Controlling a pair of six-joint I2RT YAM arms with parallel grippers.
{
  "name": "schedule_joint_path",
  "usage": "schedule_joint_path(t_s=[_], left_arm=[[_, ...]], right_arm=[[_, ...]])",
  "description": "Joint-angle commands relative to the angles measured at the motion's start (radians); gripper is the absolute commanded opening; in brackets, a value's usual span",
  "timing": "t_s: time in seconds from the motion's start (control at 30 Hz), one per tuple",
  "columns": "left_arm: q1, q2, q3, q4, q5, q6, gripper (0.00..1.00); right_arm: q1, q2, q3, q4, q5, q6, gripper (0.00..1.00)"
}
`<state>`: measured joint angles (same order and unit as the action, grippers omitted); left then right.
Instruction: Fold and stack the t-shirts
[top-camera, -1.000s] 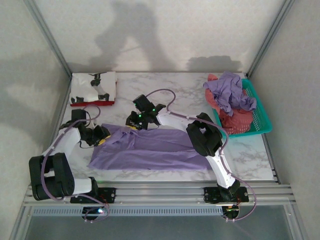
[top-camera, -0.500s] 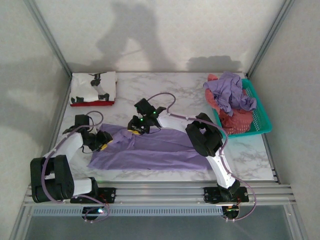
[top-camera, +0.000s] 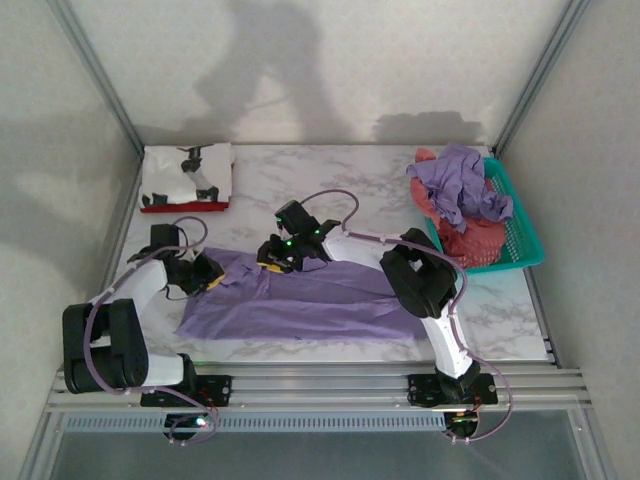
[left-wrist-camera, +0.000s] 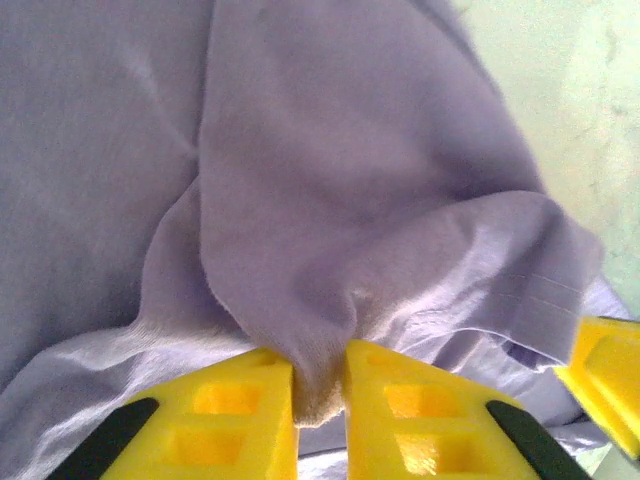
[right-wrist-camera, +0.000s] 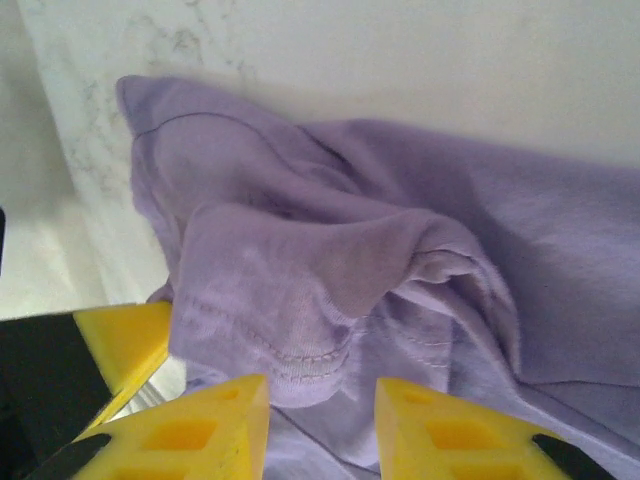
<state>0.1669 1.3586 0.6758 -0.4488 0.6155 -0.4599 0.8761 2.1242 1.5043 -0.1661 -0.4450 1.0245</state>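
A lavender t-shirt (top-camera: 300, 300) lies spread across the lower middle of the marble counter (top-camera: 350, 180), its long side running left to right. Its lower edge lies flat, while its upper left edge is bunched and rumpled.

The left gripper (top-camera: 207, 272) sits at the shirt's upper left corner. In the left wrist view its yellow jaws are pressed almost together on a narrow fold of the lavender cloth (left-wrist-camera: 330, 200), which rises from between them in a ridge. The left gripper (left-wrist-camera: 320, 375) is at the bottom of that frame, and pale counter (left-wrist-camera: 580, 80) shows at the upper right.

The right gripper (top-camera: 276, 258) sits on the shirt's upper edge, just right of the left one. In the right wrist view the right gripper (right-wrist-camera: 320, 400) has its jaws set wider, not pinching, with a bunch of hemmed cloth (right-wrist-camera: 300, 280) lying loose beyond and between the tips. Marbled counter (right-wrist-camera: 100, 100) lies at the upper left.

At the upper left of the top view a folded white t-shirt with black print (top-camera: 188, 172) rests on a folded red t-shirt (top-camera: 180, 207), whose edge shows below it.

At the right, a teal mesh basket (top-camera: 522, 240) holds a crumpled coral-red t-shirt (top-camera: 475, 242), with a second lavender t-shirt (top-camera: 460, 185) heaped on top.
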Motion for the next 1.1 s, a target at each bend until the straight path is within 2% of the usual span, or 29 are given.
schedule_joint_path(t_s=[0.0, 0.13, 0.57, 0.63, 0.73, 0.8, 0.97, 1.07], left_arm=[[-0.007, 0.015, 0.045, -0.030, 0.018, 0.018, 0.15], [-0.007, 0.020, 0.059, -0.048, 0.003, 0.030, 0.09], [-0.006, 0.032, 0.094, -0.059, 0.003, 0.032, 0.05], [-0.006, 0.034, 0.096, -0.063, 0.003, 0.033, 0.05], [-0.003, 0.031, 0.099, -0.070, -0.002, 0.039, 0.04], [0.000, 0.029, 0.105, -0.080, -0.007, 0.044, 0.03], [0.013, 0.014, 0.145, -0.142, -0.047, 0.068, 0.00], [0.012, -0.019, 0.192, -0.189, -0.117, 0.070, 0.00]], right_arm=[[0.011, 0.022, -0.005, 0.097, -0.066, 0.028, 0.36], [0.011, 0.040, 0.012, 0.107, -0.070, 0.025, 0.37], [0.015, 0.083, 0.008, 0.152, -0.097, 0.040, 0.38], [0.015, 0.082, 0.005, 0.158, -0.099, 0.042, 0.33], [0.014, 0.075, 0.007, 0.155, -0.101, 0.040, 0.14], [0.015, 0.064, 0.008, 0.146, -0.098, 0.033, 0.06], [0.015, 0.023, -0.003, 0.102, -0.093, 0.010, 0.00], [0.022, -0.022, -0.045, 0.106, -0.099, 0.011, 0.00]])
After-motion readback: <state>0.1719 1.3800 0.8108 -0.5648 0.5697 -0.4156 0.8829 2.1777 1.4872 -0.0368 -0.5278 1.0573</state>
